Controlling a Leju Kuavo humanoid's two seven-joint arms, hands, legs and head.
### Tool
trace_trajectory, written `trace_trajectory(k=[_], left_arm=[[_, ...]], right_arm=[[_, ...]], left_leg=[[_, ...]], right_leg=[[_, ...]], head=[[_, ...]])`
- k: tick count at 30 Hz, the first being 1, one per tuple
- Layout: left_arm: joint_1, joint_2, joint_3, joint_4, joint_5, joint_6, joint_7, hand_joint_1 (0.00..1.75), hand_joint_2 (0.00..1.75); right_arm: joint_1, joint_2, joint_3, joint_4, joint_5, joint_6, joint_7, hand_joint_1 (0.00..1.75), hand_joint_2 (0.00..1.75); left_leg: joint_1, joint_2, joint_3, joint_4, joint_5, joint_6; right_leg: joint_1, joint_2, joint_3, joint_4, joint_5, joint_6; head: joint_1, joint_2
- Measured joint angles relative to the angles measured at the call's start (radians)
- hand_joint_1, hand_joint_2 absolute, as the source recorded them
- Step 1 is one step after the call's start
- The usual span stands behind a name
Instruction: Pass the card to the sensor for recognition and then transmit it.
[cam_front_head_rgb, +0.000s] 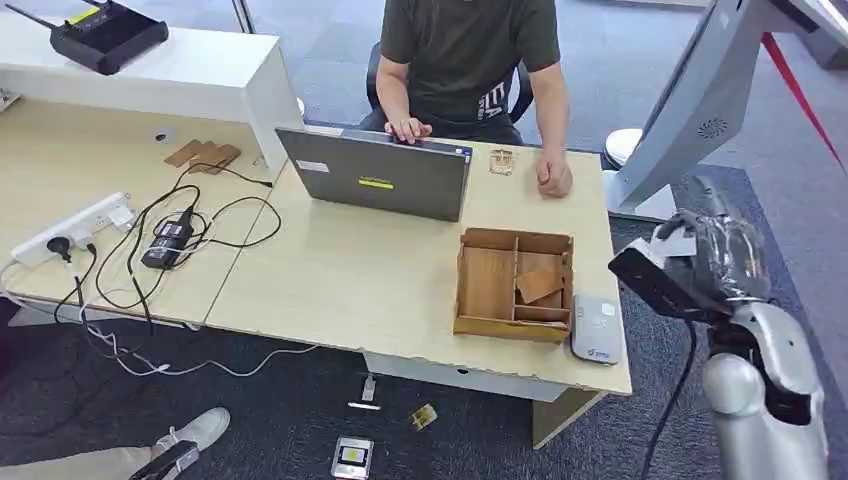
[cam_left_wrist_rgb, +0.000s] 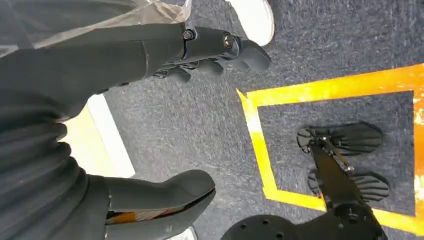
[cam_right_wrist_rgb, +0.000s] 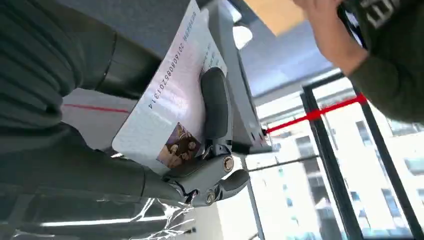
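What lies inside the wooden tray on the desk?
The tray has compartments; one holds a brown card lying tilted. The others look empty, though the near wall hides their front edges.

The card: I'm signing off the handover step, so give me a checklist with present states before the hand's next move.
1. Card held by the right hand: ok, a finger lies across its face in the right wrist view.
2. Card face readable: ok, printed number and small picture show.
3. Sensor located: cannot tell; a grey flat device lies at the table's near right corner, beside the wooden tray, but its function is unclear.
4. Person ready to receive: not ok, one hand on the laptop, the other resting on the table.
5. Left hand free: ok, hanging over the floor, holding nothing.
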Motion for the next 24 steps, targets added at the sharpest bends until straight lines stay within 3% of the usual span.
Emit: trace_trajectory(k=[4,7,13,16,19,21,24], left_arm=[[-0.005,-0.011,0.006,0.007,-0.002,-0.005,-0.038,0.0,1.75],[-0.001,-0.019,0.003,0.0,0.04,-0.018,-0.029,0.0,1.75],[0.02,-0.017,-0.034,-0.029,0.13,0.0,-0.01,0.0,1.75],[0.033,-0.001,-0.072,-0.038,0.179,0.023,-0.019,0.0,1.75],[0.043,0.027,-0.139,-0.058,0.288,0.101,-0.019,0.0,1.75],[0.055,0.051,-0.202,-0.077,0.346,0.141,-0.022,0.0,1.75],[0.071,0.089,-0.302,-0.101,0.42,0.19,-0.023,0.0,1.75]], right_arm=[[-0.054,0.005,-0.013,-0.083,-0.069,0.027,-0.019,1.75,1.75],[-0.105,0.021,-0.005,-0.086,-0.129,0.046,-0.061,1.75,1.75],[-0.199,0.06,0.024,0.043,-0.141,-0.038,-0.147,1.75,1.75],[-0.268,0.101,0.045,0.172,-0.129,-0.073,-0.187,1.75,1.75],[-0.392,0.169,0.077,0.417,-0.111,-0.192,-0.248,1.75,1.75],[-0.467,0.221,0.101,0.591,-0.1,-0.248,-0.252,1.75,1.75],[-0.532,0.271,0.133,0.773,-0.089,-0.262,-0.247,1.75,1.75]], left_leg=[[0.0,0.0,0.0,0.0,0.0,0.0],[0.0,0.0,0.0,0.0,0.0,0.0],[0.001,-0.001,-0.001,0.0,0.0,0.0],[0.001,0.0,-0.002,0.0,0.001,-0.001],[0.001,0.0,-0.002,0.0,0.002,-0.002],[0.001,0.0,-0.002,0.0,0.002,-0.003],[0.003,-0.002,-0.003,0.0,0.003,-0.005]], right_leg=[[0.0,0.0,0.0,0.0,0.0,0.0],[0.0,0.0,0.0,0.0,0.0,0.0],[0.001,0.0,0.0,0.001,0.0,0.0],[0.001,0.001,-0.002,0.002,0.0,-0.001],[0.001,0.002,-0.003,0.003,0.001,-0.001],[0.001,0.002,-0.004,0.004,0.001,-0.002],[0.002,0.001,-0.005,0.004,0.001,-0.002]], head=[[0.0,0.0],[0.0,0.0],[0.0,0.0],[0.0,0.0],[-0.001,0.0],[0.0,0.0],[-0.001,0.0]])
